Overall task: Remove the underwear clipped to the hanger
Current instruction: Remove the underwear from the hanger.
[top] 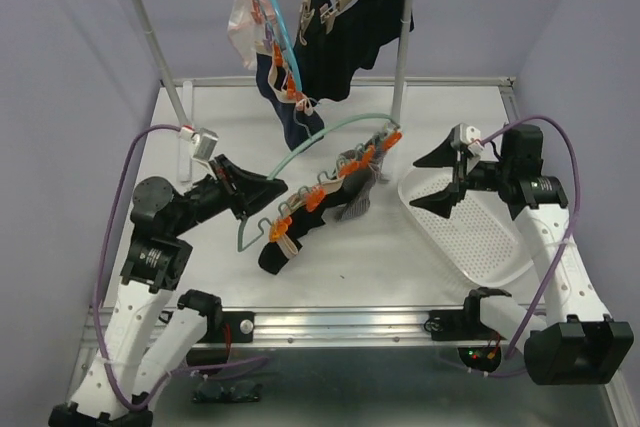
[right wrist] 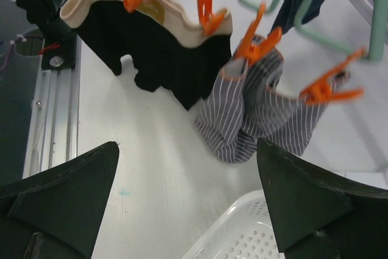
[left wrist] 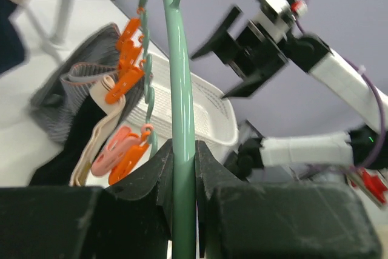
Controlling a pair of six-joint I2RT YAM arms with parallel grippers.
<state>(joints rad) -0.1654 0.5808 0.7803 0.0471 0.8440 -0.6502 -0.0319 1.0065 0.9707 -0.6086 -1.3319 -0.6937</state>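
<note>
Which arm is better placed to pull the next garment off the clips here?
Right. The right gripper is open and faces the striped underwear clipped to the green hanger; the left gripper is shut on that hanger, so it is occupied.

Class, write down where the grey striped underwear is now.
In the top view, the grey striped underwear is clipped mid-table to the green hanger, between the black beige-banded pair on its left and the white basket on its right.
</note>
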